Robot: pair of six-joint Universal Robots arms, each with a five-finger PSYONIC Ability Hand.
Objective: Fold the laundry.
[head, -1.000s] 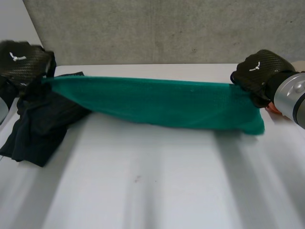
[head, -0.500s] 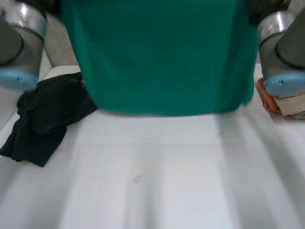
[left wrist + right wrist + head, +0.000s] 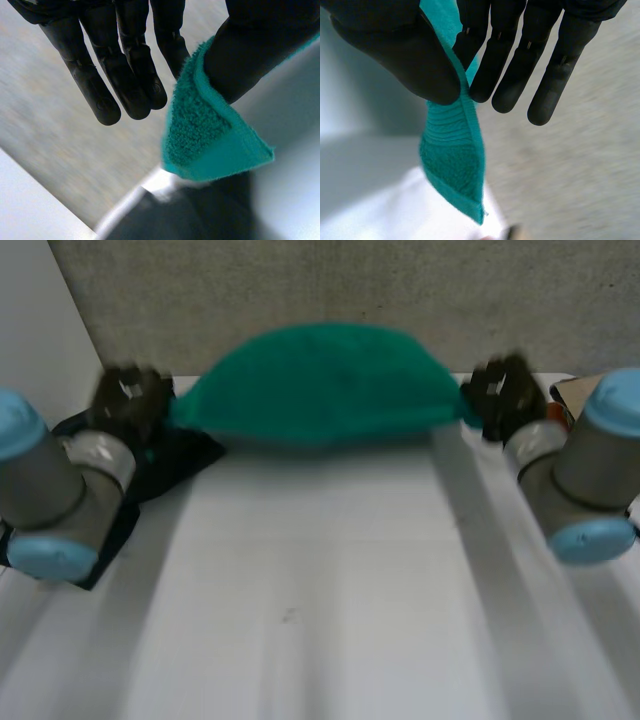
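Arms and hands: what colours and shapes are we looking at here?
The left arm and right arm are grey cylinders with round light-blue end caps. The left hand and right hand are matte black, with slim round-tipped fingers and a thicker thumb.

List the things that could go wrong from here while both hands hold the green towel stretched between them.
1. The left hand and right hand each pinch only a small corner of the green towel; a corner may slip free.
2. The towel bulges upward in the middle, so it may land creased.
3. The black garment lies beside the left hand; the towel's end could settle on it.
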